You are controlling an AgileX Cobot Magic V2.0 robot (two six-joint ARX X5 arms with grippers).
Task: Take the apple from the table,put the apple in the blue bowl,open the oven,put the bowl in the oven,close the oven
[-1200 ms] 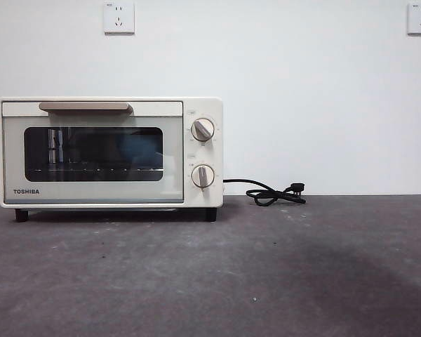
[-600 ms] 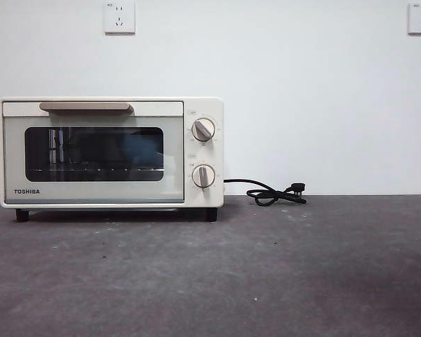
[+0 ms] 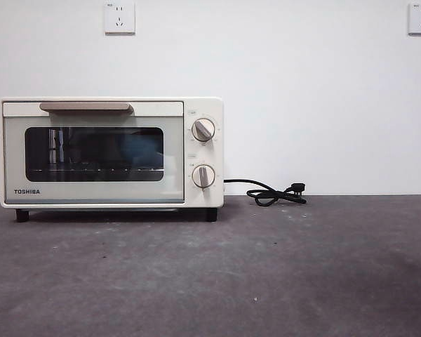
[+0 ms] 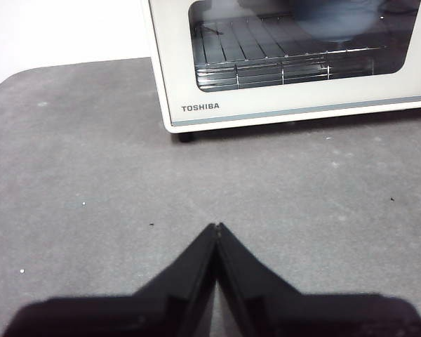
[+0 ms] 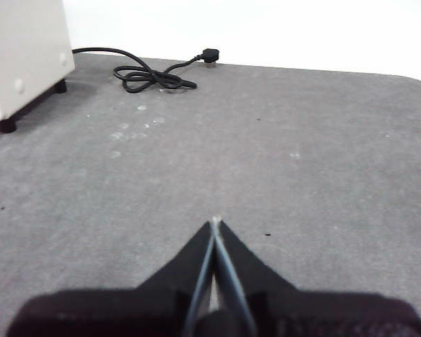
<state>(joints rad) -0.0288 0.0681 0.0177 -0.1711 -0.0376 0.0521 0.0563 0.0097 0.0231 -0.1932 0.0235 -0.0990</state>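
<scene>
The cream-white oven (image 3: 205, 151) stands at the back left of the table (image 3: 281, 274), its dark glass door shut under the tan handle (image 3: 85, 107). Behind the glass a blue bowl (image 3: 144, 149) shows dimly on the wire rack; in the left wrist view the bowl (image 4: 333, 17) is a blurred blue shape inside. The apple is hidden. My left gripper (image 4: 217, 226) hovers over the table in front of the oven (image 4: 266, 114), shut and empty. My right gripper (image 5: 215, 222) is shut and empty too, over bare table right of the oven (image 5: 21, 49). The front view shows neither gripper.
A coiled black cord with its plug (image 3: 275, 194) lies at the back, right of the oven, and shows in the right wrist view as a cord (image 5: 147, 76). Two wall sockets (image 3: 119, 17) sit high on the white wall.
A faint shadow on the right of the table is still there. The oven, the cord and the door have not moved.
</scene>
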